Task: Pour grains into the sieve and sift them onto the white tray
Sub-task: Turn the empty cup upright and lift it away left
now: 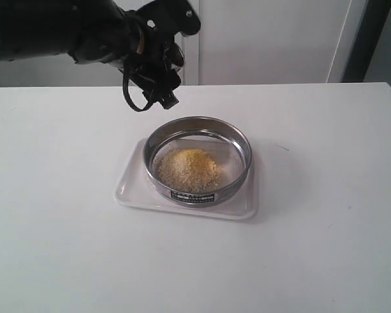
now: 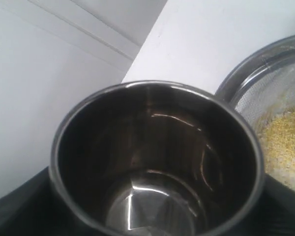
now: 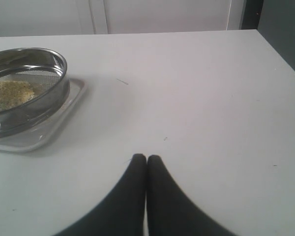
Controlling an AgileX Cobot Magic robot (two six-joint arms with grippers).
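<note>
Sieve [image 1: 240, 175] upright on white tray [image 1: 131, 189]; label [image 1: 193, 196] facing camera

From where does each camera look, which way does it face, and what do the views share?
Exterior: raised, looking across the table toward the wall; left gripper high behind the sieve on the white tray.
Left wrist: looks into the empty steel cup that this gripper holds.
Right wrist: low over the table, past the shut right gripper.
Shared: all show the sieve and grains.

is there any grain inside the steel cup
No, the steel cup shows only bare shiny metal inside; the grains lie in the sieve.
</note>
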